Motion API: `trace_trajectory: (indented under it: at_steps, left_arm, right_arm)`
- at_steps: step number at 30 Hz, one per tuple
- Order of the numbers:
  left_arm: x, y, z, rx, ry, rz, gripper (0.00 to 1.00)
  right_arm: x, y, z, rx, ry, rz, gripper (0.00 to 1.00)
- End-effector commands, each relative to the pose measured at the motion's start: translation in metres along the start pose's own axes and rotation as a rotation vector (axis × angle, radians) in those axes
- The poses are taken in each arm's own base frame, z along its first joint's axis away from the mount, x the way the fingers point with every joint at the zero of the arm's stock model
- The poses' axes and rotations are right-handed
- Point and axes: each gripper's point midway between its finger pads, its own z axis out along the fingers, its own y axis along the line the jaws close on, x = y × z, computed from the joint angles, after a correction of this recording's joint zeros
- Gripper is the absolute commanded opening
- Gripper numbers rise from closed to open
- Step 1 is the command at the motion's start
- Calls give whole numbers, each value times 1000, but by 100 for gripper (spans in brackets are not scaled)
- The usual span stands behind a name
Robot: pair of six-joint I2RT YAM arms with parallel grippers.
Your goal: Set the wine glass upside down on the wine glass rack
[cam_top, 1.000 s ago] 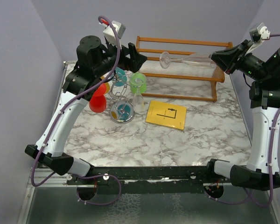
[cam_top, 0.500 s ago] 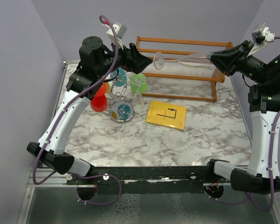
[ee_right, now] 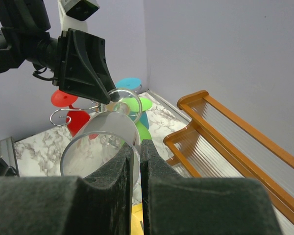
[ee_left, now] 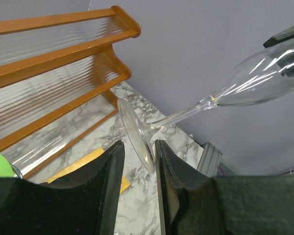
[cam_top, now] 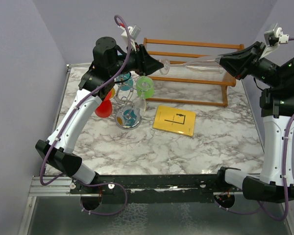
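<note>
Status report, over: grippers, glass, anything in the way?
Right gripper shut on glass rim, glass sideways. Left gripper open, straddling its foot. Rack crowded with coloured glasses.

Enclosed by plain lilac walls [cam_top: 19, 73]; floored with a grey-veined marble table [cam_top: 220, 142]; backed by an orange-brown wooden slatted shelf [ee_left: 59, 54]; evenly lit.

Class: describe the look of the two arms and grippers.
Left arm and right arm: white links, black joints, a purple cable along each. Left gripper and right gripper: black, wedge-shaped fingers. A small white camera box sits on each wrist.
</note>
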Motion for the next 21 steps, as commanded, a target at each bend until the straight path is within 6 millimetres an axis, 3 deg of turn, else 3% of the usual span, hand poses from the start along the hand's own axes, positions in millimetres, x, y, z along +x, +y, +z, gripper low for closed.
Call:
trace_trajectory:
  at_steps: [1, 21]
  left_arm:
    - [-1, -12, -1, 56, -1, -13, 33]
    - [7, -19, 3, 114, 39, -85, 34]
  right_arm:
    - [-10, 7, 1, -21, -23, -40, 2]
    - [-9, 10, -2, -16, -26, -56, 2]
